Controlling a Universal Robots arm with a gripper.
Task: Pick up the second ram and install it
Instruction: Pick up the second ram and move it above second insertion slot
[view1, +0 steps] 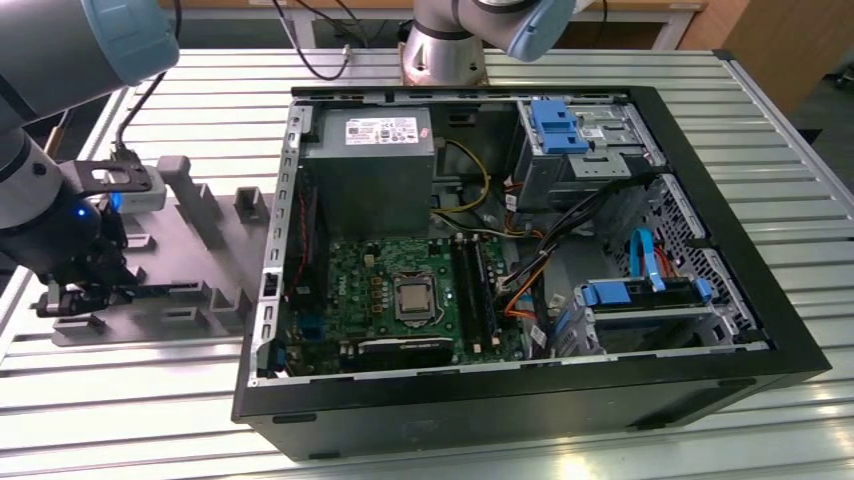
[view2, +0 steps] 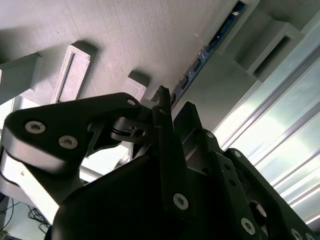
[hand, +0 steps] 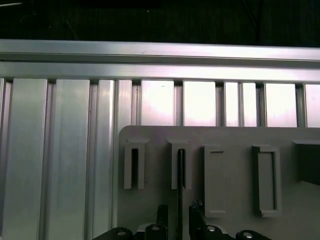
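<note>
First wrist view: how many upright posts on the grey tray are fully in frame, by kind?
Narrow slotted posts: 2, one holding the second ram
Wide recessed posts: 2
Total: 4

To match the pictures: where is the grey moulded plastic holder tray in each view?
Exterior view: holder tray at the exterior view's left, beside the black computer case.
Second wrist view: holder tray beyond the gripper.
First wrist view: holder tray beyond the gripper.
Shared landmark: ribbed aluminium table beneath it.
</note>
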